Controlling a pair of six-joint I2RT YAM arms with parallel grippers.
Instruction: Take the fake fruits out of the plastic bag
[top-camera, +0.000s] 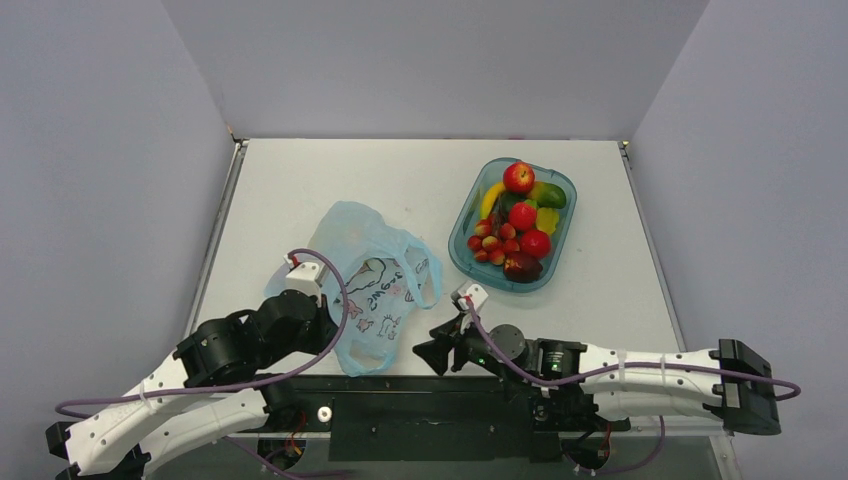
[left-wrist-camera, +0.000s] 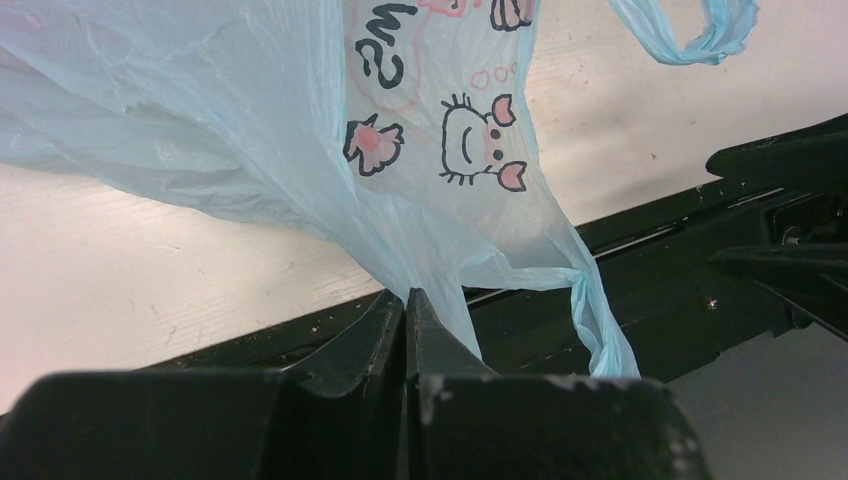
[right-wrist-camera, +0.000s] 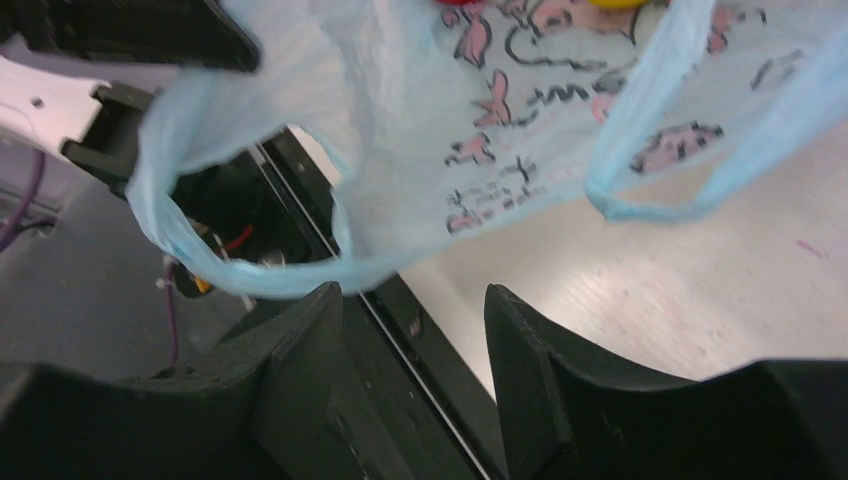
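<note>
Your left gripper (left-wrist-camera: 408, 300) is clamped tight on a fold of the thin light-blue translucent plastic bag (top-camera: 372, 285) with cartoon prints, which lies crumpled on the white table (top-camera: 300, 180) between your two arms. Your right gripper (right-wrist-camera: 412, 300) has its jaws apart and empty, just beside a loop handle (right-wrist-camera: 250, 282). A glossy red toy apple (top-camera: 518, 177) sits in the teal transparent oval tub (top-camera: 458, 258), well apart from the bag

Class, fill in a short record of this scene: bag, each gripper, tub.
plastic bag: light blue, crumpled on the table, near edge
left gripper: shut, pinching the bag's film
right gripper: open, empty, facing a bag handle
tub: teal, beyond the bag to its right, holds toy fruits
</note>
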